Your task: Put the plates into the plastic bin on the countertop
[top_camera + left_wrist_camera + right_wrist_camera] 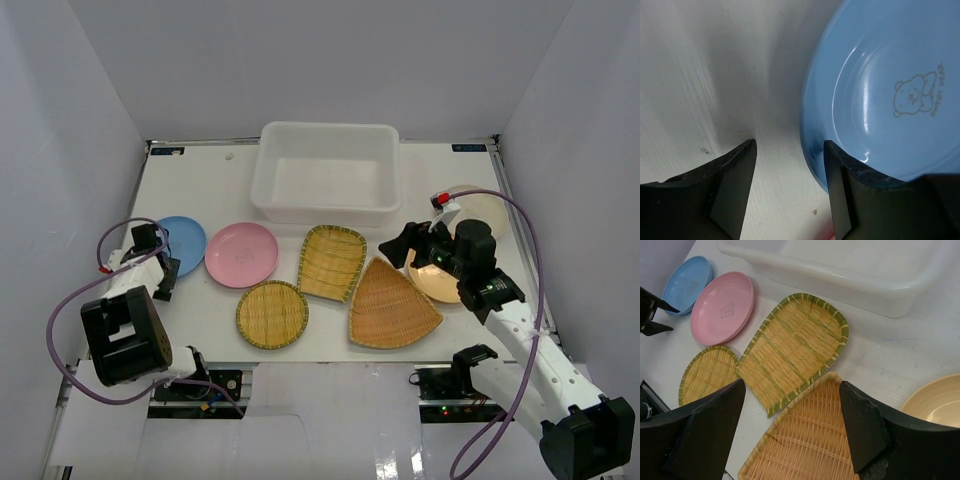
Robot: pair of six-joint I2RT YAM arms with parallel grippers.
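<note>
The white plastic bin (326, 172) stands empty at the back of the countertop (200, 180). In front of it lie a blue plate (185, 243), a pink plate (241, 254), a round bamboo tray (272, 314), a rectangular bamboo tray (332, 262) and a fan-shaped bamboo tray (390, 305). A cream plate (482, 212) lies at the right, partly hidden under my right arm. My left gripper (790, 145) is open, low at the blue plate's (890, 90) left edge, one finger over the rim and one over the table. My right gripper (792, 387) is open and empty above the fan-shaped tray (815, 440).
Pale grey walls close in the left, back and right sides. The bin's near wall (850, 275) is just beyond the rectangular tray (795, 345). The round tray (707, 375) and fan tray sit close to the table's front edge. Cables loop beside both arms.
</note>
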